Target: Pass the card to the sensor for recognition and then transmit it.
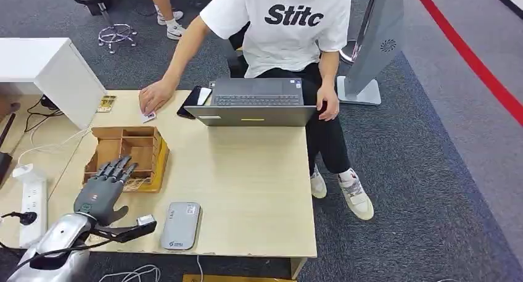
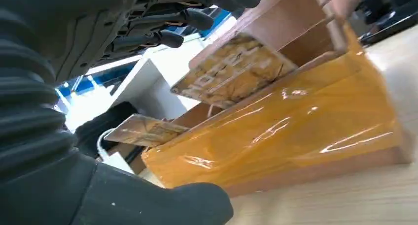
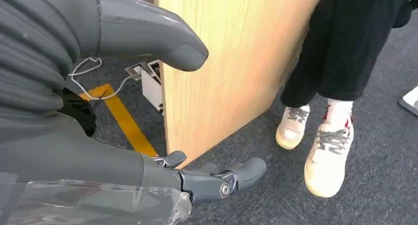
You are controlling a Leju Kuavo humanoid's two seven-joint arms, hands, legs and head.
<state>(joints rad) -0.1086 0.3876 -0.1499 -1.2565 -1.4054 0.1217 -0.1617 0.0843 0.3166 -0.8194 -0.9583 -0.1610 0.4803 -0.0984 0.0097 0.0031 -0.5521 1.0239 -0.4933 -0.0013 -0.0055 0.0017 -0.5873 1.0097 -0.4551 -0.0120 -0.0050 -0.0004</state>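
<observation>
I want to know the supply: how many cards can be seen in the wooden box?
2. One card leans against a divider of the wooden box; the other card lies lower, toward the box end. Others may be hidden inside.

Person cut off at top edge, head out of pic. Card under person's hand, mostly hidden. Sensor markings too small; we can't read them.

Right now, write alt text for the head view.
The left robot hand hovers, fingers spread, at a wooden card organizer on a light table. A grey sensor lies nearby; a person opposite touches a card beside a laptop.
</observation>
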